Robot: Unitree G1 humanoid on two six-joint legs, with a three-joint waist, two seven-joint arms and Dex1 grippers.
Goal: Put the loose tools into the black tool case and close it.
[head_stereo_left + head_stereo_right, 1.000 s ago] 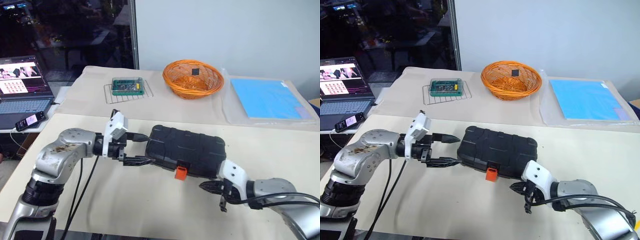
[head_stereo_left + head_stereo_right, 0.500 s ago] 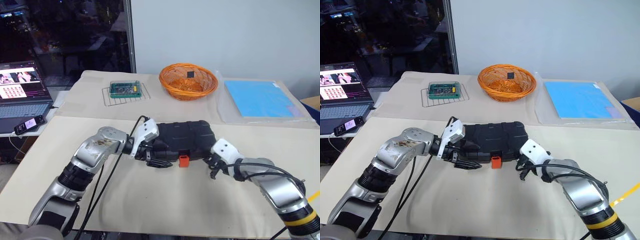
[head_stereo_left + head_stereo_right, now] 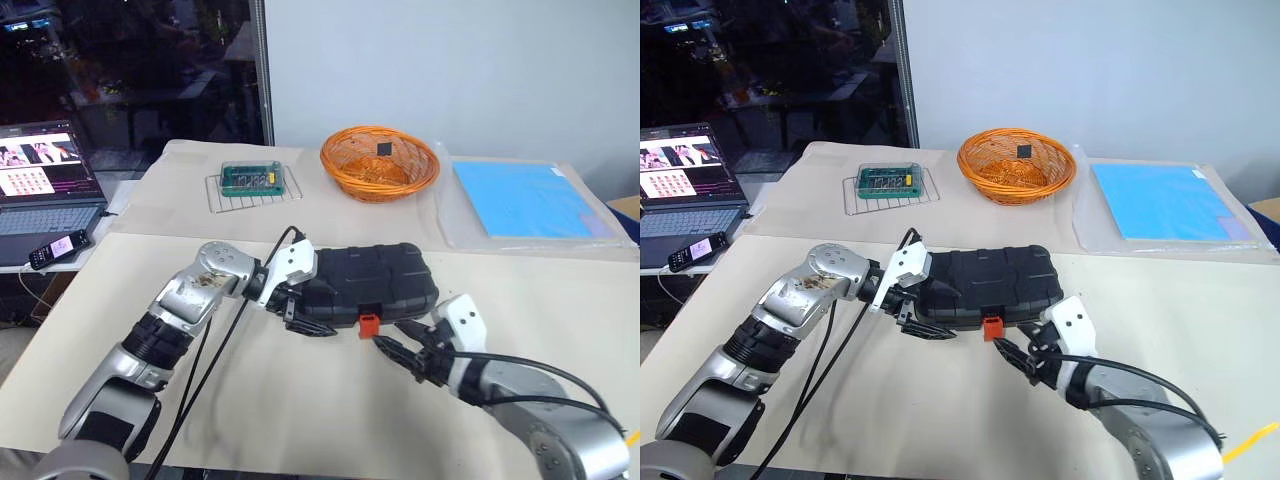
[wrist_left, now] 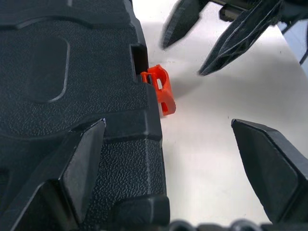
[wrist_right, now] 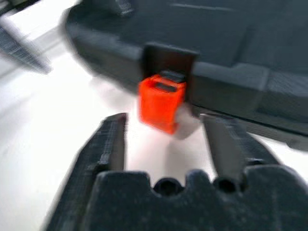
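Orange basket (image 3: 380,160) at 12 o'clock on far table. Green bit box (image 3: 255,178) on wire rack (image 3: 218,192) at 11. Blue sheet (image 3: 525,198) at 2. Laptop (image 3: 45,185) and phone (image 3: 58,248) at 9.

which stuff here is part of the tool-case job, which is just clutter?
Job:
- black tool case, lid down
- its orange latch, hanging loose
- left pincer, open at the case's corner
- right pincer, open in front of the latch

Clutter:
- orange basket
- green box of bits on wire rack
- blue sheet
- laptop
- phone
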